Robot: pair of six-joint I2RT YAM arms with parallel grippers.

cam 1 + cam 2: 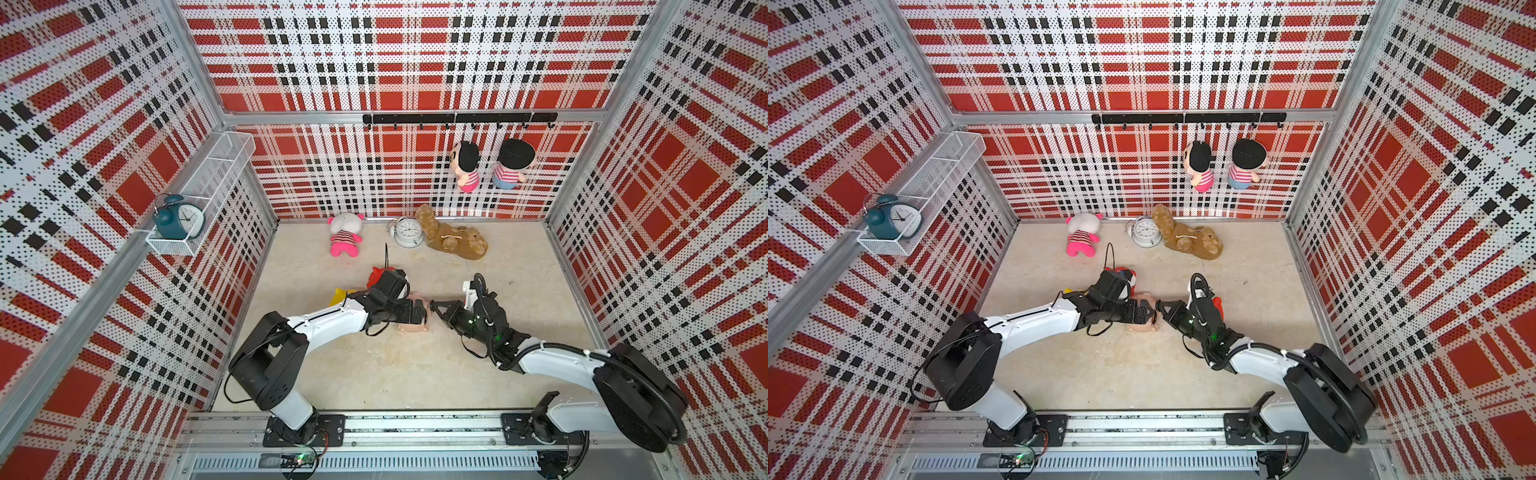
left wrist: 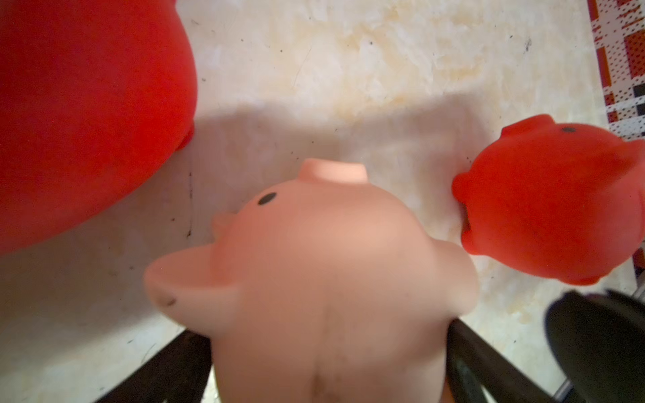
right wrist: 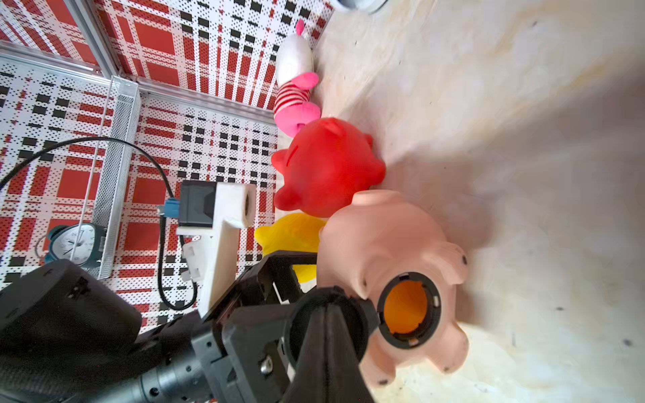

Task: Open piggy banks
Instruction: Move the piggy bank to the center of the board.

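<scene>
Beige mottled tabletop [image 1: 415,374] (scuffed), red plaid pegboard walls [image 1: 415,54].

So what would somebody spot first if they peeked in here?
The pale pink piggy bank mid-table, gripped by the left hand, its belly hole open and glowing orange inside. The right hand right beside it pinches a black plug. All around stand loud red plaid walls.

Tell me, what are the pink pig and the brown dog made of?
The pink pig looks like smooth, slightly shiny plastic or soft vinyl: moulded ears and feet, hollow inside through its open belly hole. The brown dog looks like plush fabric: fuzzy, curly surface, floppy limbs lying flat on the floor.
</scene>
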